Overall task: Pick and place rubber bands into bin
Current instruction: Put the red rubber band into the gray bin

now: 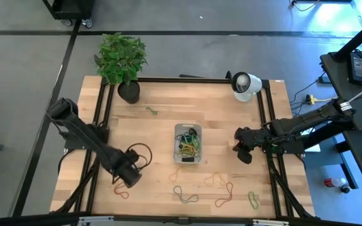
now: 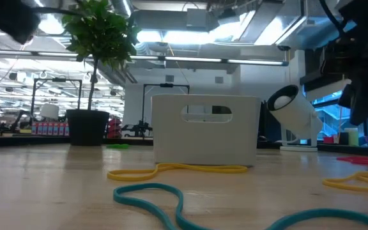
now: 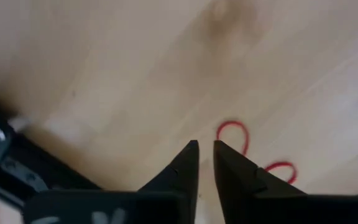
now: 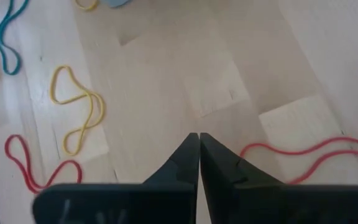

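Looking down on my rig from overhead, I logged the following.

Left arm: reached in from the table's left edge, bent low toward the near-left corner. Left pincer (image 1: 129, 176): tips pointed down at the wood just above a red band (image 1: 120, 190). In its wrist view the fingers (image 3: 188, 163) stood a narrow gap apart, gripping nothing, with the red loop (image 3: 235, 137) lying just beyond the tips.

Right arm: came in from the right side, stretched level across the table's right rail. Right pincer (image 1: 242, 150): hung right of the bin, over bare wood. Its wrist view showed the fingers (image 4: 191, 158) pressed together, empty, with a red band (image 4: 306, 158), a yellow band (image 4: 79, 109), another red one (image 4: 33, 168) and a teal one (image 4: 8, 34) on the boards below.

Bin (image 1: 188, 144): mid-table, holding a tangle of green, yellow and dark bands (image 1: 190, 145).

Loose rubber bands, overhead count: a teal one (image 1: 185, 195), two red ones (image 1: 225, 196), two yellow ones (image 1: 217, 179), a green one (image 1: 253, 199) along the near edge, and a small green one (image 1: 151, 111) toward the far side.

Low view only: the bin's (image 2: 204, 131) slotted handle, a yellow band (image 2: 171, 170) touching its base, a teal band (image 2: 165, 195) in front.

Also present: potted plant (image 1: 122, 59), white lamp (image 1: 246, 85).
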Robot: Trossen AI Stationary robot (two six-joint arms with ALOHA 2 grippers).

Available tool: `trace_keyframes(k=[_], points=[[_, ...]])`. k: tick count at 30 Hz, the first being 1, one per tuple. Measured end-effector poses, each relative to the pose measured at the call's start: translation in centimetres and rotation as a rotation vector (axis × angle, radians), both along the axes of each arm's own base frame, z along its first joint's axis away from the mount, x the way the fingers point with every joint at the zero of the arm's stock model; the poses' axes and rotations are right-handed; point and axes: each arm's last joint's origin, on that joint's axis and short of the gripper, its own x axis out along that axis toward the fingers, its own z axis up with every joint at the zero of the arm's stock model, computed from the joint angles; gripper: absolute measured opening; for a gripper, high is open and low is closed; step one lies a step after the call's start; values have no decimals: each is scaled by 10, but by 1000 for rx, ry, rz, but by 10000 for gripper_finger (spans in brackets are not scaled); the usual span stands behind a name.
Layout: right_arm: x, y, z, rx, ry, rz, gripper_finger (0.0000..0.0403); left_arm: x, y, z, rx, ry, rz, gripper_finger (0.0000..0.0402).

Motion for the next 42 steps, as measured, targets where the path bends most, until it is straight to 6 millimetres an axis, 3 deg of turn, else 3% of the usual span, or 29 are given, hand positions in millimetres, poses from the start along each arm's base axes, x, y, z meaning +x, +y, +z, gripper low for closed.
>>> trace_keyframes(k=[7, 13, 23, 27, 31, 35, 42], points=[[0, 0, 0, -14, -3, 19, 16, 0, -20, -24, 11, 89, 40, 99], [0, 0, 0, -13, -4, 18, 6, 8, -28, -46, 13, 122, 16, 118], [4, 1, 3, 25, -52, 2, 18, 17, -38, -74, -13, 163, -10, 105], [6, 2, 5, 31, -71, 3, 18, 19, -39, -79, -13, 169, -8, 69], [6, 2, 5, 33, -82, 3, 18, 21, -39, -77, -9, 171, 2, 10], [7, 2, 6, 35, -86, 2, 19, 30, -44, -65, 2, 152, 3, 2], [7, 2, 6, 33, -90, 6, 19, 49, -54, -16, 49, 92, -16, 1]])
